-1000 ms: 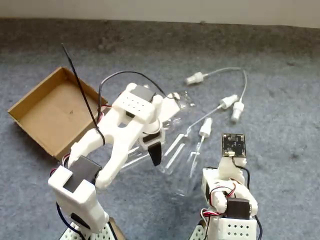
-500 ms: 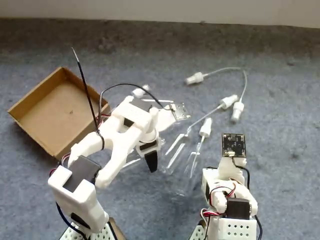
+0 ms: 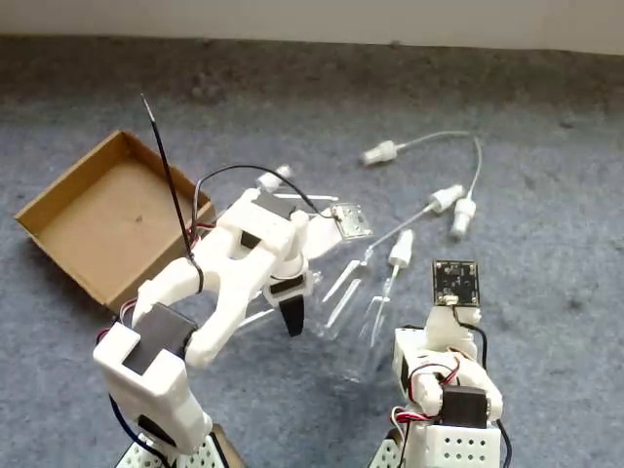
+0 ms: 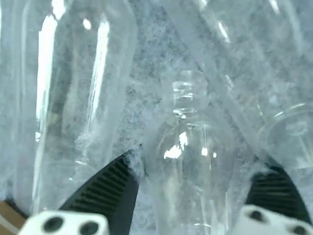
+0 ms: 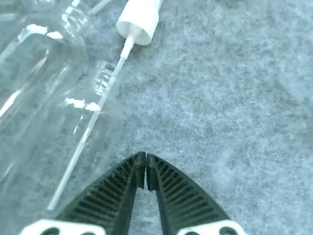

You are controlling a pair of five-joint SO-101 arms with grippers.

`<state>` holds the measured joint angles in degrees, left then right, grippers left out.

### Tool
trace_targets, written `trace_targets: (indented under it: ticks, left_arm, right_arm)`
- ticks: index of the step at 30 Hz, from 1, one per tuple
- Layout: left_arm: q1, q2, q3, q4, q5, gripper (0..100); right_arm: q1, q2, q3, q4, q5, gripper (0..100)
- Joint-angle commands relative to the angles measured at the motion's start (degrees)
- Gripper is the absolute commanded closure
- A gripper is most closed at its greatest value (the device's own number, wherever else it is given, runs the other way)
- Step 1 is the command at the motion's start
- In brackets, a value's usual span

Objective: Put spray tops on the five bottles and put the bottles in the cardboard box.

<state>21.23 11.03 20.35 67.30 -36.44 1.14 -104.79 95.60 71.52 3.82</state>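
Carpeted in grey, the worktop [image 3: 546,322] bore a clear bottle [image 4: 183,127] with the left claw [image 4: 195,164] spread either side of it; the right claw [image 5: 145,159] was pressed together.

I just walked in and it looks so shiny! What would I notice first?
Probably the heap of clear bottles in the middle of the grey carpet, with the left gripper open on either side of one. Then the white spray tops with long tubes beside them, and the cardboard box on the left arm's side.
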Motion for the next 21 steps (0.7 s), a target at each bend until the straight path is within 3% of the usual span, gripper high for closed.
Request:
trace_targets:
  ticks: [1, 5, 13, 21]
  left_arm:
    - [-1.01, -0.4, -0.13, -0.35, -0.53, 83]
    - [-1.01, -0.4, -0.13, -0.26, -0.53, 88]
    - [-1.01, -1.01, -1.27, 1.93, -0.62, 88]
    - [-0.48, -1.01, -12.79, 17.49, -0.62, 88]
  right_arm:
    - [0.66, -0.48, 7.52, 0.13, 0.62, 99.3]
    - [0.66, -0.48, 7.52, 0.13, 0.62, 99.3]
    - [0.66, -0.48, 7.52, 0.13, 0.62, 99.3]
    - [0.66, -0.48, 7.52, 0.13, 0.62, 99.3]
